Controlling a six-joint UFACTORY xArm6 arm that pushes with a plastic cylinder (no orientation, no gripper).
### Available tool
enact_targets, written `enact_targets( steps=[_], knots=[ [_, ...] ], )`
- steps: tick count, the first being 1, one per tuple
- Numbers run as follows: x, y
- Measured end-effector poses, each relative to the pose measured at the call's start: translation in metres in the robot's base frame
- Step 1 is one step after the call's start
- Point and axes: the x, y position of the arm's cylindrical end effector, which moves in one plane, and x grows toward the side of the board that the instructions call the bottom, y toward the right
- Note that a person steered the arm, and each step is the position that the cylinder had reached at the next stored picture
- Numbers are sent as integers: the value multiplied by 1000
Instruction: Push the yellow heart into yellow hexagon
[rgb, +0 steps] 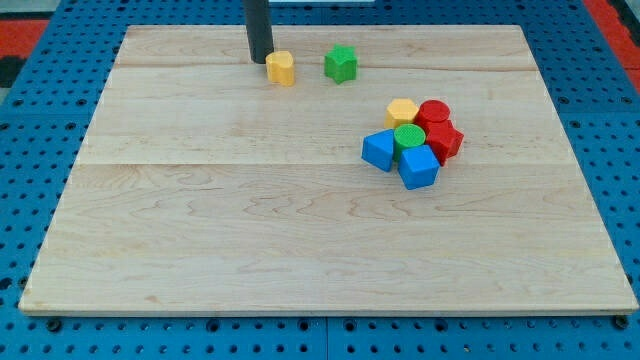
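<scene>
The yellow heart (282, 68) lies near the view's top, left of centre. My tip (260, 60) stands just at its left side, touching or nearly touching it. The yellow hexagon (402, 112) lies to the right, at the top left of a tight cluster of blocks. The heart and the hexagon are far apart, with the hexagon to the right and lower in the view.
A green star (341, 64) lies right of the heart. The cluster holds a red cylinder (434, 113), a red block (444, 139), a green cylinder (409, 137), and two blue blocks (379, 150) (418, 167). The wooden board (200, 220) rests on a blue pegboard.
</scene>
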Motion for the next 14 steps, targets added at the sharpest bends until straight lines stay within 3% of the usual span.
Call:
enact_targets(
  steps=[1,3,4,6,11,14],
  knots=[
    [-6,3],
    [37,23],
    [28,23],
    [82,40],
    [75,49],
    [86,102]
  ],
)
